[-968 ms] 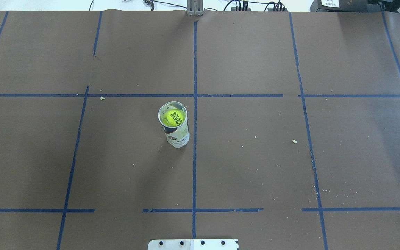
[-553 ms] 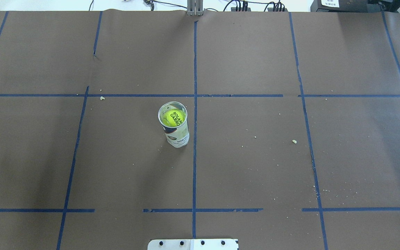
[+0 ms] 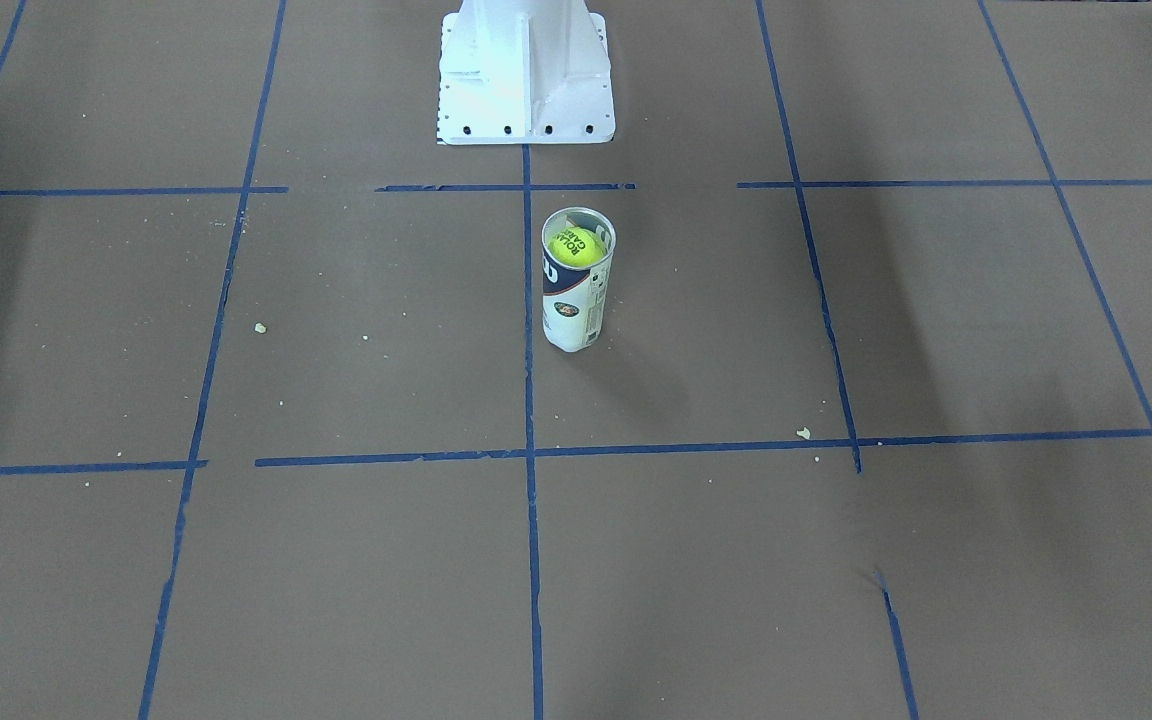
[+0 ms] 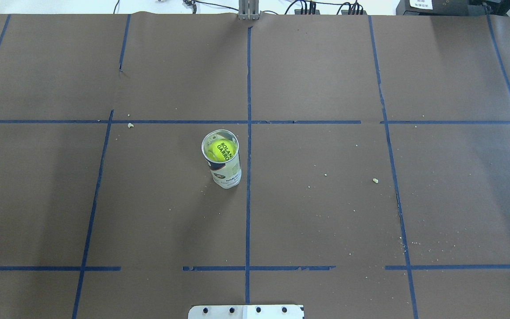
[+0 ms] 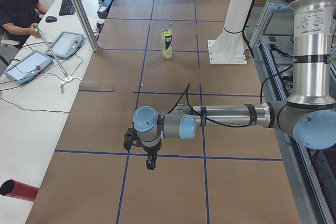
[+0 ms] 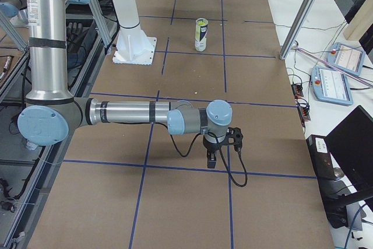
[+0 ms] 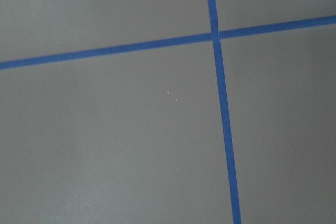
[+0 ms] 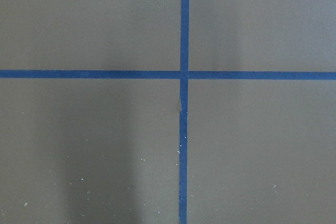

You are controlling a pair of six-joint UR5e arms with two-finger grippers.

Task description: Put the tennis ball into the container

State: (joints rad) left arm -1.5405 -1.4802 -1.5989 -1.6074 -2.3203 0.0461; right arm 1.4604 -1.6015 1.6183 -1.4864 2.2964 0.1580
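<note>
The tennis ball (image 4: pixel 222 149) (image 3: pixel 577 247), bright yellow-green with dark lettering, sits inside the top of the container (image 4: pixel 225 172) (image 3: pixel 572 305). The clear tube stands upright just left of the centre tape line, small and far in the side views (image 5: pixel 166 44) (image 6: pixel 201 34). My left gripper (image 5: pixel 150 163) hangs low over the table end, far from the tube. My right gripper (image 6: pixel 213 161) hangs likewise at the opposite end. Both show only in side views, so I cannot tell whether they are open or shut. The wrist views hold only brown paper and blue tape.
The white robot base (image 3: pixel 526 75) (image 4: pixel 246 311) stands behind the tube. An operator (image 5: pixel 16 3) sits at a side desk with tablets (image 5: pixel 65 43). A metal post (image 5: pixel 79 9) rises at the table edge, and a red tube (image 5: pixel 18 190) lies near the desk's front corner.
</note>
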